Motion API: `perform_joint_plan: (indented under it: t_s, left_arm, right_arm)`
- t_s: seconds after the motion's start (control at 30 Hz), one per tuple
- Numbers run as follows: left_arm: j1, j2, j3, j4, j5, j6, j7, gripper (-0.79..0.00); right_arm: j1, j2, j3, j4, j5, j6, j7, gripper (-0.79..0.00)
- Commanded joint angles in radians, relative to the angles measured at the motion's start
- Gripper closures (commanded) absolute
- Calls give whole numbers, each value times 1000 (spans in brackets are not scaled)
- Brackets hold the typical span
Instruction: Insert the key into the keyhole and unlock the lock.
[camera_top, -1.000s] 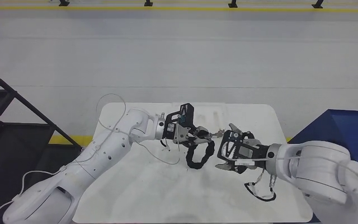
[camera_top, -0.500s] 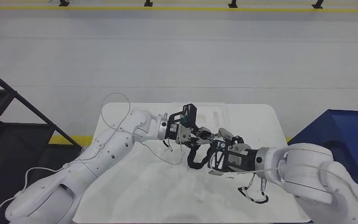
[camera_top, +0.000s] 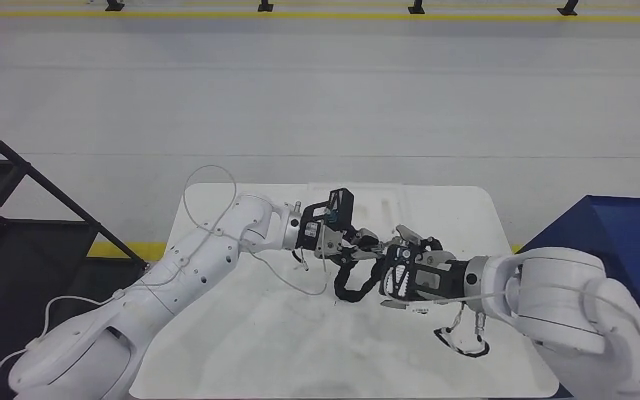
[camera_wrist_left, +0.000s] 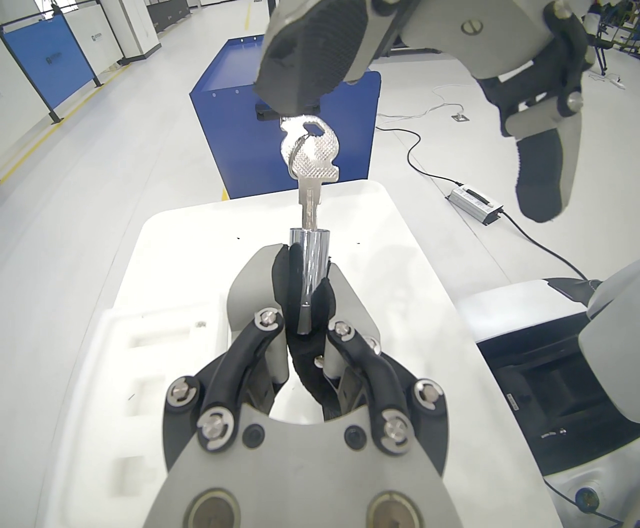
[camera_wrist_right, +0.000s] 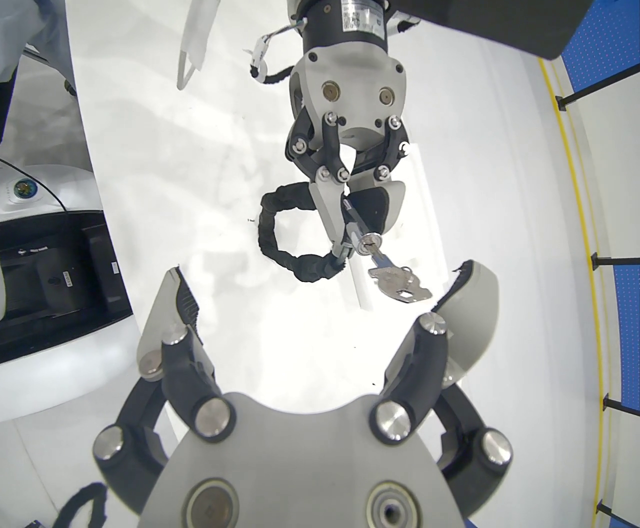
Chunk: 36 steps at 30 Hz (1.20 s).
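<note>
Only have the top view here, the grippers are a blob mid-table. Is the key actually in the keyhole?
Observer: Yes. In the left wrist view the key has its blade in the keyhole at the end of the chrome lock, with the head sticking out.
Operator: Is the right gripper closed on the key head?
Observer: No. In the right wrist view the right gripper is open, with one finger on either side of the key head. One finger is close to the head, but I cannot tell whether it touches.
</note>
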Motion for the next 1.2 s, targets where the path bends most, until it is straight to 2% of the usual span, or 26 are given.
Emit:
perform_joint_plan:
  t_s: [0.0, 0.03, 0.07, 0.1, 0.17, 0.2, 0.23, 0.37, 0.57, 0.63, 0.77, 0.9, 1.17]
  left_arm:
    - [-3, 3, 5, -3, 1, 0, 2, 0]
    - [-4, 5, 9, -5, 0, 0, 2, 0]
    - [-6, 7, 12, -7, -1, 0, 3, 0]
    - [-8, 8, 15, -9, -4, 0, 4, 0]
    - [-12, 12, 23, -11, -9, 0, 6, 0]
    - [-14, 14, 27, -12, -12, 0, 6, 0]
    - [-16, 15, 31, -13, -14, 0, 7, 0]
    - [-25, 21, 47, -19, -22, 0, 9, 0]
    - [-38, 29, 68, -22, -32, 0, 13, 0]
    - [-42, 31, 74, -24, -34, 0, 15, 0]
    - [-48, 34, 85, -26, -35, 0, 23, 0]
    - [-54, 36, 97, -31, -35, 0, 29, 0]
    - [-65, 39, 117, -40, -27, 0, 44, 0]
  right_arm:
    - [6, 4, 1, 7, -21, -19, -18, -785]
    - [9, 7, 0, 10, -35, -28, -27, -785]
    - [12, 10, -2, 12, -48, -36, -35, -730]
    - [15, 13, -5, 13, -60, -43, -42, -643]
    - [20, 18, -8, 15, -77, -52, -51, -523]
    - [22, 20, -10, 16, -81, -55, -53, -416]
    - [23, 23, -12, 16, -84, -57, -56, -382]
    - [26, 30, -16, 16, -91, -63, -62, -336]
    - [26, 36, -15, 7, -113, -61, -69, -332]
    - [24, 36, -16, 4, -123, -57, -78, -308]
    - [19, 38, -17, -1, -143, -49, -93, -222]
    - [11, 39, -14, 0, -147, -34, -105, -12]
    - [-18, 42, 9, 9, -109, 24, -140, 0]
